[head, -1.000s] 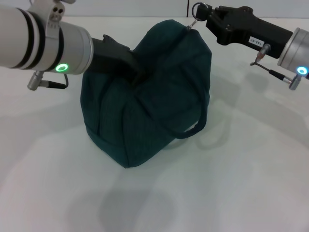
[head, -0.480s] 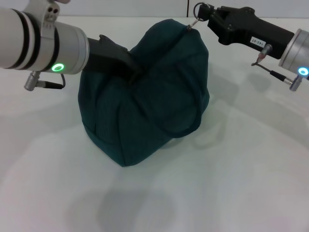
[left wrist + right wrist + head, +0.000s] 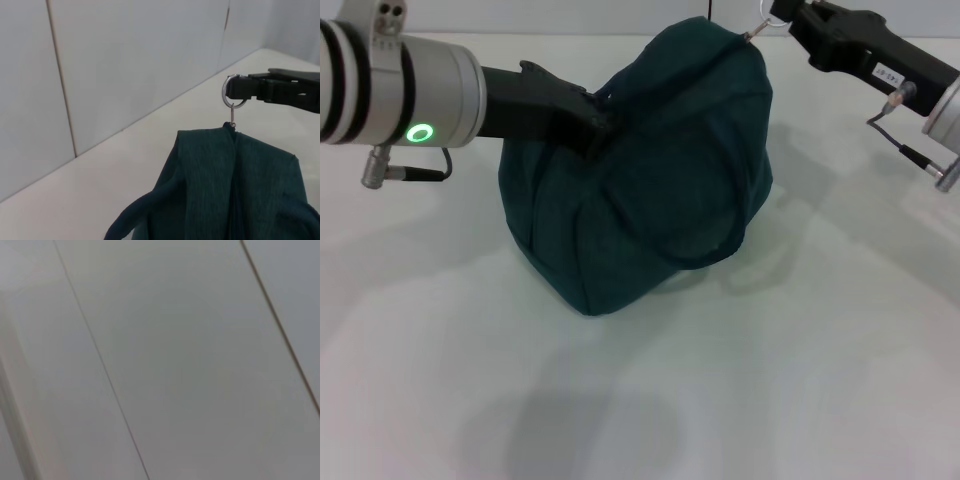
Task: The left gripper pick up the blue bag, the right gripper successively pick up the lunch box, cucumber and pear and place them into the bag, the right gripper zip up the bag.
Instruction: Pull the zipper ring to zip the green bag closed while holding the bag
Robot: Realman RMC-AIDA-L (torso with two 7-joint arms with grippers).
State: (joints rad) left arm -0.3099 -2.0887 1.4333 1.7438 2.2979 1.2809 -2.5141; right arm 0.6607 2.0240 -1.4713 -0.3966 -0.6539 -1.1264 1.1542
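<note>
The blue bag (image 3: 650,170) is sat on the white table (image 3: 800,380) at centre, bulging and closed-looking, so the zipping step is judged to be nearly done. The lunch box, cucumber and pear are not seen anywhere; they are presumably inside, though that is not shown.

The left gripper (image 3: 588,118) is pressed into the bag's upper left side, where the fabric is bunched and creased around its black tip; it is judged to be clamped on a fold or handle there, but the fingers themselves are buried in cloth. The right gripper (image 3: 798,20) is at the bag's top far corner, with its fingertips closed on the ring zip pull (image 3: 232,97); in the left wrist view the silver ring is seen pinched at the claw's tip, hanging over the bag's peak on a short link.

Handling: the bag is soft woven dark teal fabric, limp, slumping and folding wherever it is pulled, so a counter-hold by the left claw is needed while the zip is drawn. The rounded bulge suggests some weight inside. One padded loop handle (image 3: 720,245) is draped down the front right face. The ring is thin, smooth metal, small and likely to slip; it is best taken flat across the loop. The table is smooth and matte, so the bag could slide on it
</note>
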